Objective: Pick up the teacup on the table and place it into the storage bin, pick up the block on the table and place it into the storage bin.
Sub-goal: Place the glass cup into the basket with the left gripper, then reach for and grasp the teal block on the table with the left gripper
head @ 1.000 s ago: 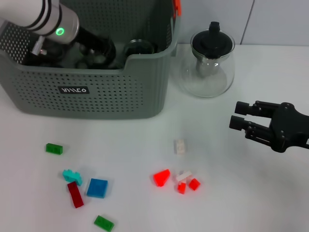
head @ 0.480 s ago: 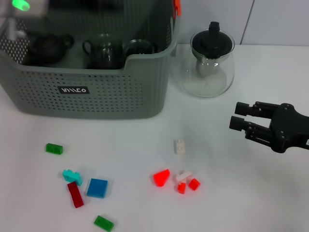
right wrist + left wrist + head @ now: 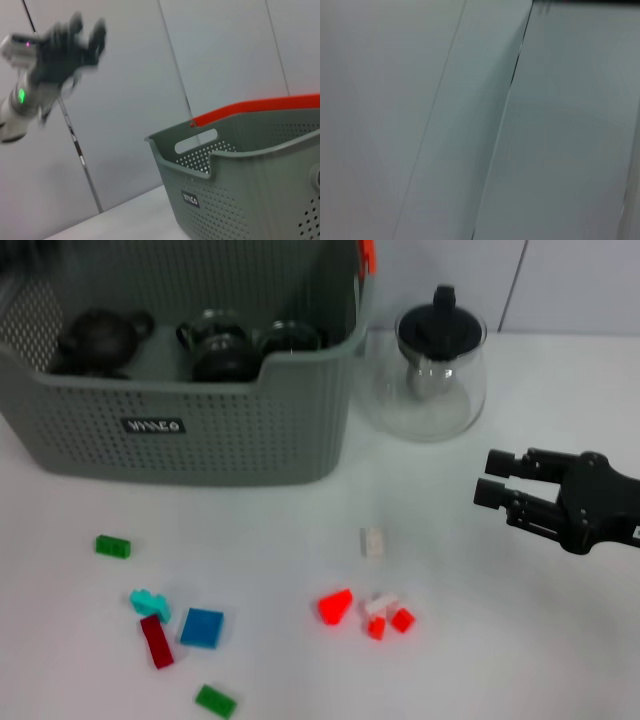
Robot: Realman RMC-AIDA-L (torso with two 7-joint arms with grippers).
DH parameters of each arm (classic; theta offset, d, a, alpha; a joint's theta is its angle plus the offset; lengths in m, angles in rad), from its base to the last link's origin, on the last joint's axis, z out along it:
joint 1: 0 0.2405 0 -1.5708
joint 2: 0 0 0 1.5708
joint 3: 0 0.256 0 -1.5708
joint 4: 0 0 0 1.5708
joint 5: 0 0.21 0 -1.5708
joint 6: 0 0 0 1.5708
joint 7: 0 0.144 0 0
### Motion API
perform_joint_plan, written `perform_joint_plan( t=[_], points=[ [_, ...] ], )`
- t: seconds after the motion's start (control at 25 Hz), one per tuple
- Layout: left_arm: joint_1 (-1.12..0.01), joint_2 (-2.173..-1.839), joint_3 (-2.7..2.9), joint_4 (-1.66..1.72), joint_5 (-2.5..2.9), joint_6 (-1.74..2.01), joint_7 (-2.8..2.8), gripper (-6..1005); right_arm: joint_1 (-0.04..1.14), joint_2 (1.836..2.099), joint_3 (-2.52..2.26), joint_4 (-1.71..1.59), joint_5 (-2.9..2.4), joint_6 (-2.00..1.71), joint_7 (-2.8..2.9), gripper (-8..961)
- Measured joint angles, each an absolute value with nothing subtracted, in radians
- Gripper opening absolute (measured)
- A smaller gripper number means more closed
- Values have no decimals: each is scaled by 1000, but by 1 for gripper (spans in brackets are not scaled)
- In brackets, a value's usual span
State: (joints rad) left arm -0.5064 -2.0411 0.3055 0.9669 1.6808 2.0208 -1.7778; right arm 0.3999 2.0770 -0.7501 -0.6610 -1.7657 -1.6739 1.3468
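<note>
One second ago the left gripper [image 3: 75, 37] was down inside the storage bin [image 3: 200, 445]; now it is raised high, jaws spread and empty, the teacup [image 3: 290, 337] left inside, while the blocks [image 3: 372, 542] wait on the counter [image 3: 300, 520] near the right gripper [image 3: 500, 490], jaws narrowly parted.

wall panels [image 3: 420, 120] | pale grey | dark seam [image 3: 512, 75] between them

Right gripper [image 3: 492, 478]: matte black throughout, blocky knuckled body, 2 stacked finger segments with squared tips. Left gripper [image 3: 75, 31], seen blurred from the right wrist camera: dark fingers on a dark hand, joined to a white-grey rounded wrist casing bearing 1 glowing green indicator light.
</note>
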Motion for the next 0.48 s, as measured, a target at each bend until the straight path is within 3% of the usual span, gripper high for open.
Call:
perform_joint_plan(
  t=[0.36,0.48],
  points=[
    [-316,-2154,341,971,2113,1926,-1297,359,406,2079,-750,-661,-1766,-1674,1354,475],
    [-280,-2170,332,873,2153,1867,-1136,358,406,2079,-750,-661,-1766,-1672,1353,475]
  ],
)
